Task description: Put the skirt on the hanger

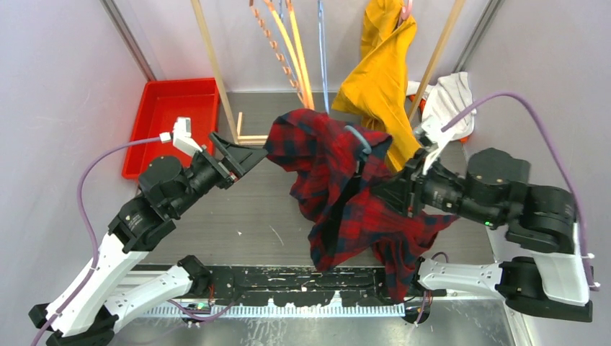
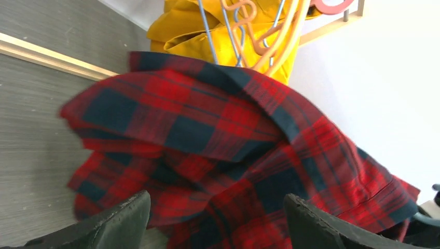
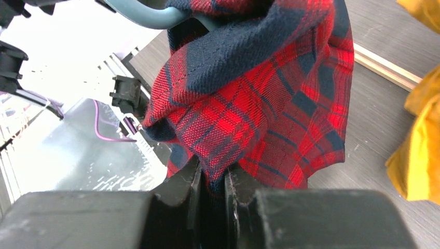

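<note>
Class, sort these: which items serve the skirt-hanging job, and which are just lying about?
Job: red-and-navy plaid fabric skirt; grey-blue plastic hanger; right gripper, clamping the skirt; left gripper, open.
Lying about: red plastic tray; yellow hanging garment; white cloth.

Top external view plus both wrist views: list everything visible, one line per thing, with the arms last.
skirt: one, red and navy plaid, held up above the table's middle
hanger: one, grey-blue, partly buried in the skirt's upper folds
yellow garment: one, mustard, hanging at the back
empty hangers: several, orange and blue, hanging left of the yellow garment
red bin: one, back left
white cloth: one, back right
wooden rack: one, pale wood, at the back
table: one, grey
left gripper: black, open, at the skirt's left edge
right gripper: black, shut on skirt cloth
</note>
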Available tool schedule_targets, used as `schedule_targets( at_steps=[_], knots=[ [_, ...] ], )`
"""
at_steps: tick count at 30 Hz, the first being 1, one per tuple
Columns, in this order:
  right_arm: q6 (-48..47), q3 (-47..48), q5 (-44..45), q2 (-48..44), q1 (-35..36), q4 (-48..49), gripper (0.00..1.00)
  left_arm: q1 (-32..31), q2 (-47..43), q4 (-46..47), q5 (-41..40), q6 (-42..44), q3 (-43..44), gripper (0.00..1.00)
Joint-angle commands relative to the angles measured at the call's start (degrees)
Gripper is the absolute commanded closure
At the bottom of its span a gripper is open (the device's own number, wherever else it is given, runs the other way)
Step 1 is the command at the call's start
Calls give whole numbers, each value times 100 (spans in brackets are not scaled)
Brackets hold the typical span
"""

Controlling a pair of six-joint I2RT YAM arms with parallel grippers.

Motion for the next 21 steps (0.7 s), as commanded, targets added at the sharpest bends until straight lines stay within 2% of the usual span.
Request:
schedule_targets(
  at_steps=[1, 4, 21],
  knots=[
    [337, 821, 592, -195, 26, -129, 99, 21, -252, -174, -300, 404, -37, 2],
    [526, 1000, 672, -306, 28, -470, 99, 23, -264, -203, -307, 429, -59, 2],
    [973, 663, 1169, -807, 26, -1242, 99, 19, -237, -154, -316, 425, -286, 1]
  ],
)
